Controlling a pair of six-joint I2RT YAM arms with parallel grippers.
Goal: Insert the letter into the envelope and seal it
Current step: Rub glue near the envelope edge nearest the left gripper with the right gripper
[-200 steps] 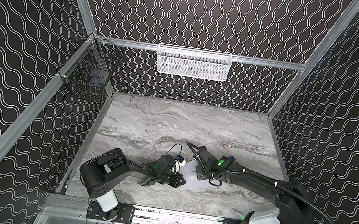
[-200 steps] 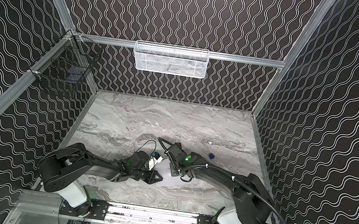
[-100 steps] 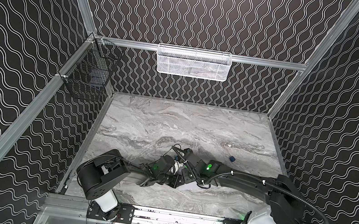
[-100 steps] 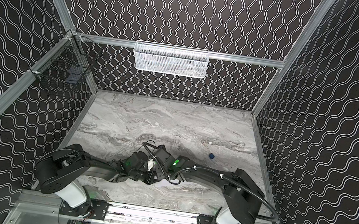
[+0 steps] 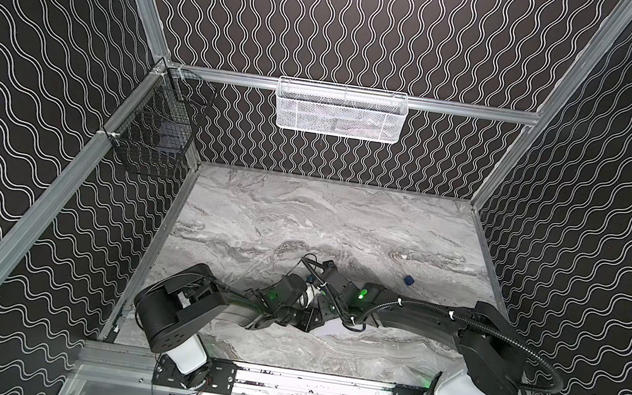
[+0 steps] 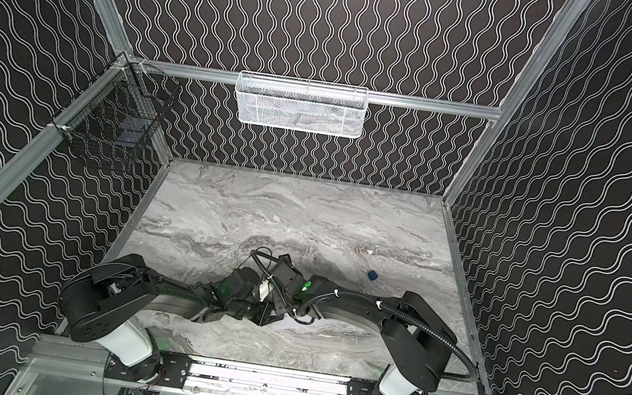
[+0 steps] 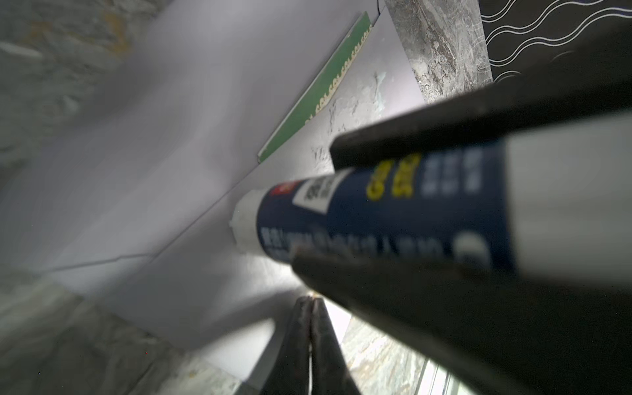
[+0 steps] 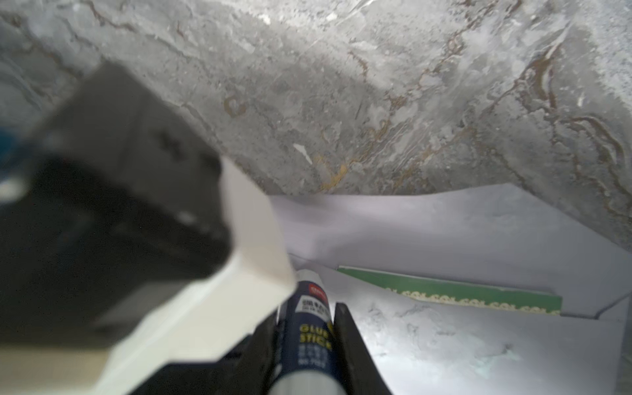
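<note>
At the near middle of the marble table (image 5: 303, 213), both wrists stand crowded over the envelope (image 5: 334, 329).

Change noted: within the last second the right arm has swung leftward across the envelope, closing on the left arm. The pale sheet, largely exposed a second ago, is now mostly covered in both top views, with only a near corner showing. A small blue object (image 5: 408, 279), partly hidden behind that arm in one top view a second ago, now lies uncovered, well apart to the right. It is probably a cap, though too small to confirm.

Significance: insertion appears done. The letter (image 8: 444, 291) sits inside the envelope, only its green-bordered edge showing at the mouth. The flap lies open, and smeared patches mark the paper beside the mouth. I judge a gluing pass to be in progress; folding and pressing the flap remain.

The right gripper (image 8: 307, 309) has its jaws partly closed, clamping the barrel of a glue stick (image 7: 376, 212). The stick's white tip points down at the envelope, close to a fold line. Contact between tip and paper cannot be confirmed.

The left gripper (image 7: 310, 304) has its fingers pressed fully together, tips low at the envelope's edge. Whether paper is caught between them cannot be told; nothing else is held.
</note>
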